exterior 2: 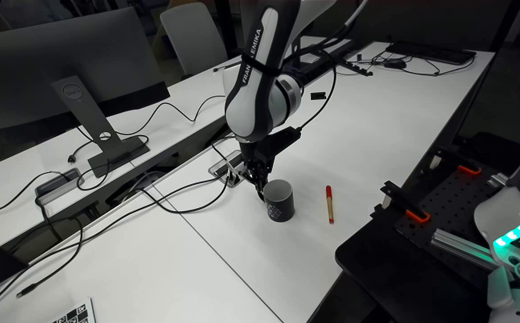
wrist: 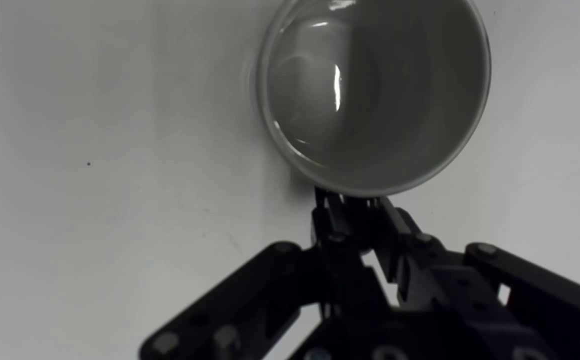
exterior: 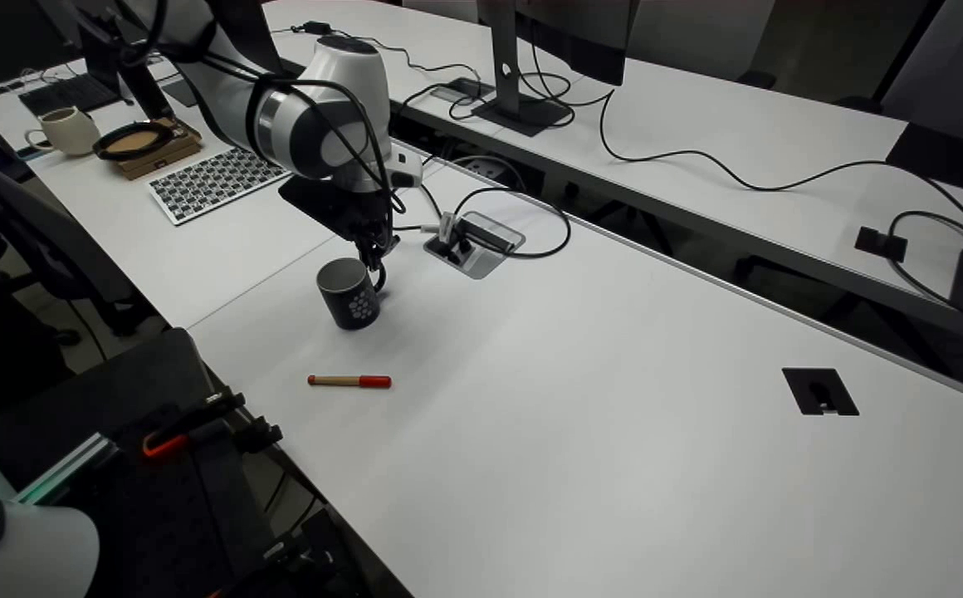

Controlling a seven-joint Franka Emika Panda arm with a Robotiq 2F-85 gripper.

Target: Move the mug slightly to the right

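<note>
Mug (exterior 2: 279, 202) upright on the white table (exterior: 614, 432), its handle (exterior: 380, 281) toward me: my pincer (wrist: 352, 200) is nearly together, clamped, as I judge it, on that handle. Grasping seems done; the slight move to the right likely remains. I count one dark mug, one red-ended stick (exterior: 349, 381) near it, and, well apart, one checkered board (exterior: 216, 184), then one pale cup (exterior: 70, 131).

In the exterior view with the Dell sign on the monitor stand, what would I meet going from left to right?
Monitor → pale chair → dark mug → red-and-tan stick → keyboard → green lights.
</note>
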